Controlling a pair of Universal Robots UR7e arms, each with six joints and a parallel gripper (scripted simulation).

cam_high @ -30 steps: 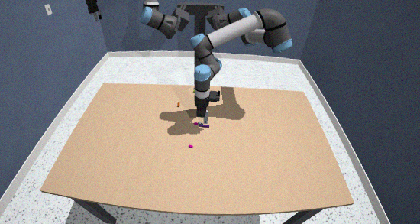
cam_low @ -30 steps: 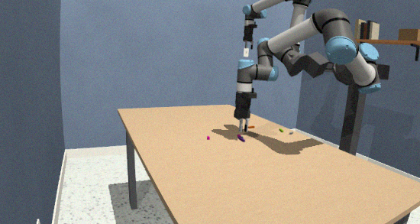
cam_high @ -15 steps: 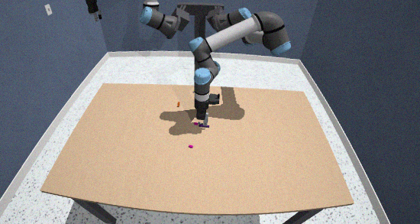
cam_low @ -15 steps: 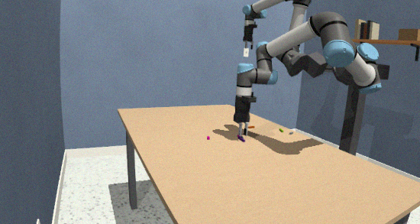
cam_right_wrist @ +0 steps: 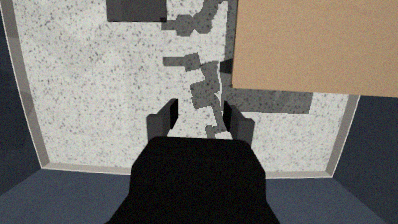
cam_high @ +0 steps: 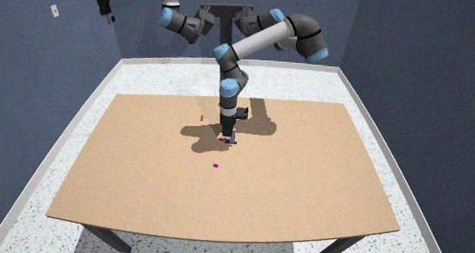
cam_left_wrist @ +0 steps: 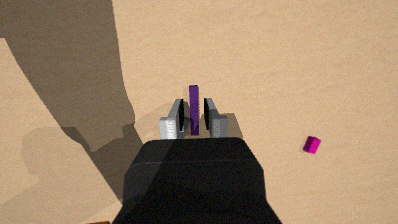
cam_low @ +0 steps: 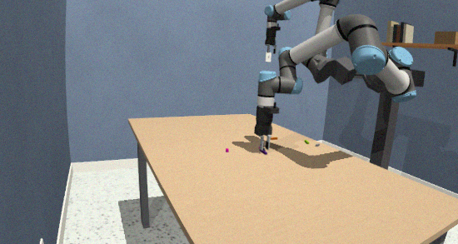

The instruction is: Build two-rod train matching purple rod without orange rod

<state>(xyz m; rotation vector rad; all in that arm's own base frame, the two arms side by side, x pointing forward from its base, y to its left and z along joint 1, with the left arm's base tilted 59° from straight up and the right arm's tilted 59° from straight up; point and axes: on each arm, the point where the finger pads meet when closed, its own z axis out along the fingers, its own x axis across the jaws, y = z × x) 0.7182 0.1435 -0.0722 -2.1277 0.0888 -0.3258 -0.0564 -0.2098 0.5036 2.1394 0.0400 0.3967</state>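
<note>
The purple rod [cam_high: 235,142] [cam_low: 263,151] [cam_left_wrist: 194,112] lies flat on the table. My left gripper [cam_high: 230,140] [cam_low: 265,146] [cam_left_wrist: 193,108] is partly open, its fingers low on either side of the purple rod with a gap on each side. One magenta rod [cam_high: 221,139] lies close by the purple rod's end; the gripper hides it in the left wrist view. Another magenta rod [cam_high: 216,165] [cam_low: 226,150] [cam_left_wrist: 312,145] lies apart. A lime rod [cam_low: 306,141] and a grey rod [cam_low: 317,145] lie near the robot-side edge. My right gripper [cam_high: 111,21] [cam_right_wrist: 200,109] is open and empty, high up.
An orange rod [cam_high: 201,117] [cam_low: 274,138] lies towards the robot side of the table [cam_high: 302,180] [cam_low: 333,202]; its end shows at the bottom of the left wrist view. The right gripper hangs beyond the table's corner, over the floor.
</note>
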